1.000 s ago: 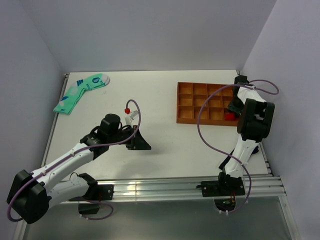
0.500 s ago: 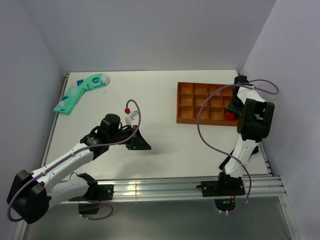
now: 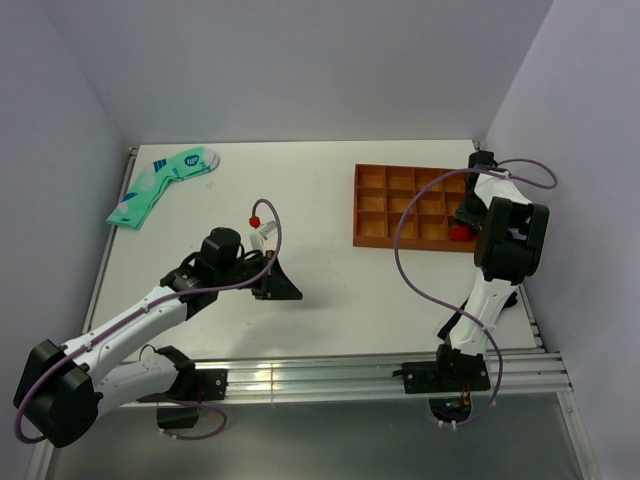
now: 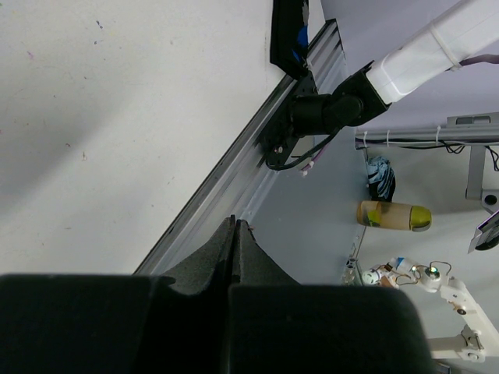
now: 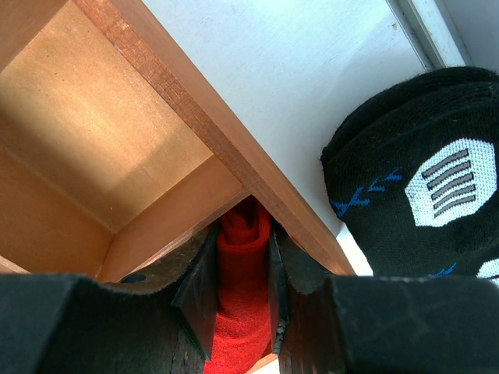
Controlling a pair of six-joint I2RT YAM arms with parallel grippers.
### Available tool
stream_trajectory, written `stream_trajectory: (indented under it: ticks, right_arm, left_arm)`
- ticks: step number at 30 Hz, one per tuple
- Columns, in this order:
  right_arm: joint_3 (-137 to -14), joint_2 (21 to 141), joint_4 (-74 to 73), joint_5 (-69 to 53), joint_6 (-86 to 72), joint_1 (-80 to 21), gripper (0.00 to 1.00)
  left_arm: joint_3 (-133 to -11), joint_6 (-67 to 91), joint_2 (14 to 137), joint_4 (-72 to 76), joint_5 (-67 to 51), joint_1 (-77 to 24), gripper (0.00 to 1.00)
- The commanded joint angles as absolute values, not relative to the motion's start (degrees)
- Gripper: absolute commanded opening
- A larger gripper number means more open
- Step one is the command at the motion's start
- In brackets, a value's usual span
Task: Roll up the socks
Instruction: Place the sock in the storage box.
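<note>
Top external view: the right pincer (image 3: 466, 218) was seen lowered over the near right corner of the brown tray (image 3: 358, 205), which was set on the far right part of the table (image 3: 320, 190). A patch of the red socks (image 3: 460, 235) was visible there, at the near edge of the tray.

Through the right wrist camera the red socks (image 5: 243, 327) were shown rolled into a tight bundle. They were grasped between the two black fingers (image 5: 195, 288) of the right pincer (image 5: 243, 245). The bundle was pressed into the corner of a compartment, against a wooden wall of the brown tray (image 5: 195, 117). A black sock (image 5: 421, 195) with white and blue marks was seen lying on the table just outside that wall.

The left pincer (image 3: 280, 284) was held raised over the middle of the table, well apart from the tray. From the left wrist camera its fingers (image 4: 203, 273) were seen clenched together with nothing between them, above the table's near edge and the metal rail (image 4: 234, 175).

A mint-green sock (image 3: 160, 185) with blue marks was laid at the far left of the table, apart from both arms.
</note>
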State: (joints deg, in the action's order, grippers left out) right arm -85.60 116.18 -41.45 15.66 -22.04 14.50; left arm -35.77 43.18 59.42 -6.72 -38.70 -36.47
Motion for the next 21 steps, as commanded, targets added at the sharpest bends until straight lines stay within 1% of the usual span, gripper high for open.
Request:
stream_trajectory:
  ticks: [1,3,6,8,9,12,14,15,21]
  right_arm:
    - [-86.7,117.0,-40.3,17.9,-21.7,14.5,0.18]
    - [-87.4,116.6,-40.7,17.6,-22.1,14.6,0.23]
    - [-87.9,116.0,-41.3,16.6,-22.8,14.7,0.29]
    - [-88.2,116.0,-41.7,16.4,-22.9,14.7,0.3]
    - [-88.2,116.0,-41.9,16.3,-23.0,14.8,0.33]
    - [-87.6,115.7,-42.0,16.7,-23.6,14.8,0.38]
    - [-87.4,115.2,-42.1,16.6,-23.7,14.7,0.38]
    - [-87.2,115.1,-42.0,16.5,-23.8,14.8,0.41]
    - [-87.1,114.0,-42.5,15.6,-24.3,14.9,0.46]
  left_arm:
    - [-36.6,43.5,59.4,-5.0,-38.9,-36.3,0.05]
    - [-36.7,43.5,59.4,-4.9,-38.8,-36.3,0.05]
    - [-36.7,43.5,59.6,-4.9,-38.9,-36.4,0.05]
    - [-36.7,43.4,59.6,-4.9,-38.9,-36.3,0.05]
    - [-36.6,43.5,59.5,-4.9,-38.9,-36.3,0.05]
    - [-36.6,43.4,59.5,-4.9,-38.9,-36.3,0.05]
    - [-36.6,43.4,59.5,-4.9,-38.9,-36.3,0.05]
    - [-36.6,43.4,59.5,-4.8,-39.1,-36.3,0.05]
    - [-36.6,43.6,59.6,-4.7,-39.1,-36.3,0.06]
